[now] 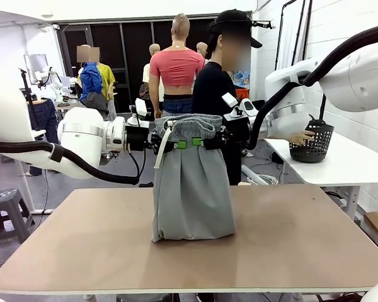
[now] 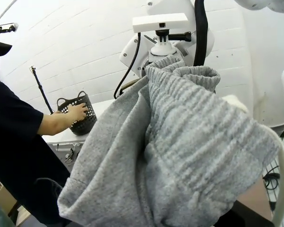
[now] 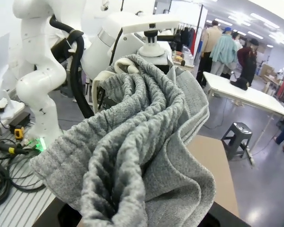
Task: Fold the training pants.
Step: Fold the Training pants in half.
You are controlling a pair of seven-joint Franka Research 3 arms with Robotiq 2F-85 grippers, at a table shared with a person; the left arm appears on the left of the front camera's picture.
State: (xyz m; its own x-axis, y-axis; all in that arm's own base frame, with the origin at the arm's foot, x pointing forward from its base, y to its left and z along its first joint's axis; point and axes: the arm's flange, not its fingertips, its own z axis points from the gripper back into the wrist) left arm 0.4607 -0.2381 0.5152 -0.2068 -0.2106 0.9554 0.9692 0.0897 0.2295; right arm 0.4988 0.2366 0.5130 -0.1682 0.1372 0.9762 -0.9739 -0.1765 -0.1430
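The light grey training pants (image 1: pixel 190 189) hang upright over the middle of the brown table (image 1: pixel 302 239). Their lower end hangs straight down close to the tabletop. My left gripper (image 1: pixel 174 145) is shut on the left part of the gathered waistband, and my right gripper (image 1: pixel 205 143) is shut on the right part, close beside it. A white drawstring (image 1: pixel 161 148) dangles down the left side. In the left wrist view the bunched waistband of the pants (image 2: pixel 189 142) hides my fingers. The right wrist view likewise has folds of the pants (image 3: pixel 142 132) covering its fingers.
A person in black (image 1: pixel 217 94) stands behind the pants at the far side, one hand (image 1: pixel 300 138) on a black mesh basket (image 1: pixel 313 143) on a white side table (image 1: pixel 340 165) at right. A grey stool (image 1: pixel 6 211) stands at left.
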